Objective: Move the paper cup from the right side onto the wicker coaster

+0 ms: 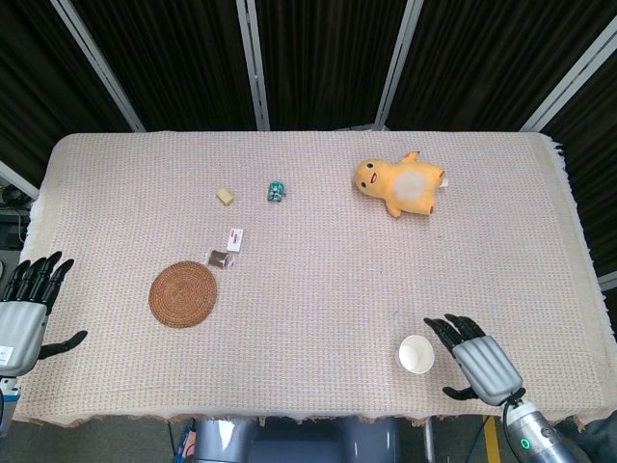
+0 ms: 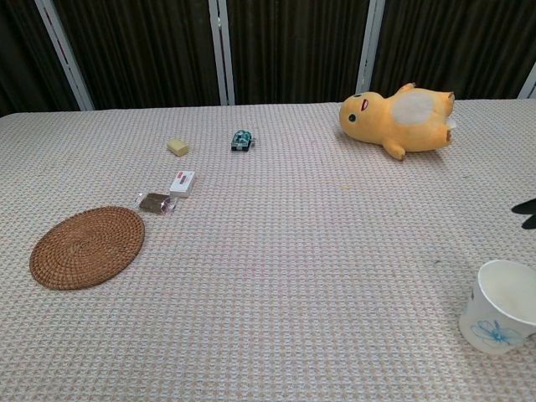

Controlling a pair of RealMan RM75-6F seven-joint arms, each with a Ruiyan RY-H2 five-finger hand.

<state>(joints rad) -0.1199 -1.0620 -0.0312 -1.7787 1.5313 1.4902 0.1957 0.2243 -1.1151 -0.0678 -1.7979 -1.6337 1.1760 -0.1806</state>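
A white paper cup (image 1: 415,354) with a blue flower print (image 2: 501,307) stands upright near the table's front right. My right hand (image 1: 477,365) hovers just right of it, fingers spread and holding nothing; only dark fingertips (image 2: 526,213) show at the chest view's right edge. The round wicker coaster (image 1: 183,294) (image 2: 87,247) lies bare at the front left. My left hand (image 1: 24,313) stays open off the table's left edge, far from the coaster.
A yellow plush toy (image 1: 400,185) lies at the back right. A small teal toy (image 1: 276,191) and a tan block (image 1: 225,197) sit at the back, left of centre; a white packet (image 1: 235,237) and a brown wrapped sweet (image 1: 220,257) sit near the coaster.
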